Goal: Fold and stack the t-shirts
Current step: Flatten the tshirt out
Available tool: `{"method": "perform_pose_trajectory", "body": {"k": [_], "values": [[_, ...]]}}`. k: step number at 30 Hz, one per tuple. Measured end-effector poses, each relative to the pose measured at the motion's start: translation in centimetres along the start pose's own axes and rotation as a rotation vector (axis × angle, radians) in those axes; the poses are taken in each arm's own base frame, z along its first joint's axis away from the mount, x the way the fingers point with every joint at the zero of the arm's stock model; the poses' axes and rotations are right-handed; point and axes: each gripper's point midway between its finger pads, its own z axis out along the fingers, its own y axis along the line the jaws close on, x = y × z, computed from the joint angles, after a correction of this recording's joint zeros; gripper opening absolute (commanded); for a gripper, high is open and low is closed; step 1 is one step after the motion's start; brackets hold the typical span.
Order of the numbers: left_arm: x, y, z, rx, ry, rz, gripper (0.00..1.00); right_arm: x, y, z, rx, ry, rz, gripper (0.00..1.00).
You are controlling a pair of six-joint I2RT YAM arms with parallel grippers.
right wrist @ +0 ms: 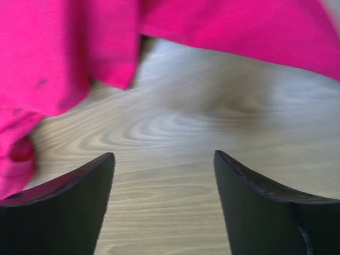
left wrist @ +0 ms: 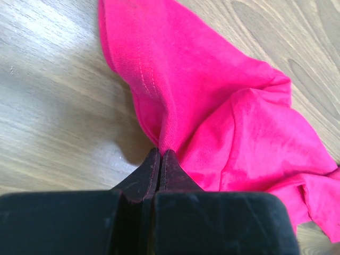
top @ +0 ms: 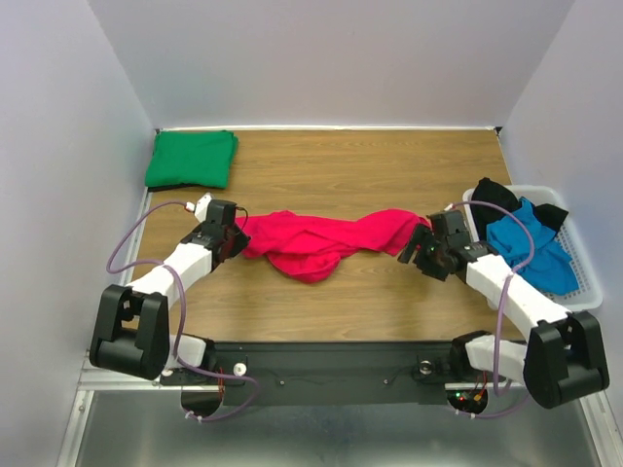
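Note:
A crimson red t-shirt (top: 311, 243) lies crumpled and stretched out across the middle of the wooden table. My left gripper (top: 237, 233) is shut on its left end; in the left wrist view the fingers (left wrist: 160, 151) pinch a fold of the red cloth (left wrist: 223, 106). My right gripper (top: 414, 251) is at the shirt's right end, open and empty (right wrist: 163, 154), with the red cloth (right wrist: 64, 53) just beyond its fingertips. A folded emerald green t-shirt (top: 192, 159) lies at the back left. A bright blue t-shirt (top: 531, 253) and a black t-shirt (top: 494, 195) lie in the basket.
A white slatted basket (top: 584, 282) stands at the table's right edge, close behind my right arm. White walls enclose the table at the back and on both sides. Bare wood (top: 370, 165) shows behind the red shirt.

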Motion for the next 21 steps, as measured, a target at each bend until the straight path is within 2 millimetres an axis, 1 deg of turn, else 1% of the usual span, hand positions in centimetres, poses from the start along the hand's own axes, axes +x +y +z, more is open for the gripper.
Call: {"method": "perform_pose_trajectory", "body": {"k": [2, 4, 6, 8, 9, 10, 12, 15, 17, 19, 21], "values": [[-0.1, 0.0, -0.2, 0.005, -0.005, -0.001, 0.0, 0.2, 1.3, 0.5, -0.058, 0.026, 0.004, 0.75], [-0.1, 0.0, -0.4, 0.007, -0.01, -0.002, 0.0, 0.4, 2.1, 1.2, -0.088, 0.046, 0.006, 0.72], [-0.1, 0.0, -0.5, 0.009, -0.01, -0.002, 0.0, 0.8, 2.3, 2.2, -0.09, 0.073, 0.005, 0.71], [-0.1, 0.1, -0.5, 0.008, -0.01, -0.002, 0.0, 1.0, 2.1, 3.1, -0.073, 0.087, 0.004, 0.69], [-0.1, 0.1, -0.5, 0.007, -0.009, -0.001, 0.0, 1.1, 1.9, 3.5, -0.058, 0.09, 0.004, 0.65], [0.0, 0.2, -0.5, 0.004, -0.007, -0.001, 0.0, 1.0, 1.8, 3.8, -0.049, 0.089, 0.003, 0.65], [0.1, 0.3, -0.5, 0.002, -0.005, 0.0, 0.0, 0.8, 1.8, 4.5, -0.036, 0.088, 0.003, 0.63], [0.1, 0.3, -0.5, 0.002, -0.005, 0.0, 0.0, 0.1, 2.4, 5.1, -0.046, 0.072, 0.002, 0.62], [0.1, 0.3, -0.5, 0.002, -0.005, 0.0, 0.0, -0.3, 2.8, 5.5, -0.058, 0.059, 0.002, 0.6], [0.1, 0.3, -0.5, 0.002, -0.005, 0.0, 0.0, -0.8, 3.2, 5.9, -0.068, 0.05, 0.004, 0.54], [0.1, 0.3, -0.5, 0.002, -0.005, 0.0, 0.0, -1.2, 3.6, 6.3, -0.073, 0.041, 0.004, 0.52]]}}
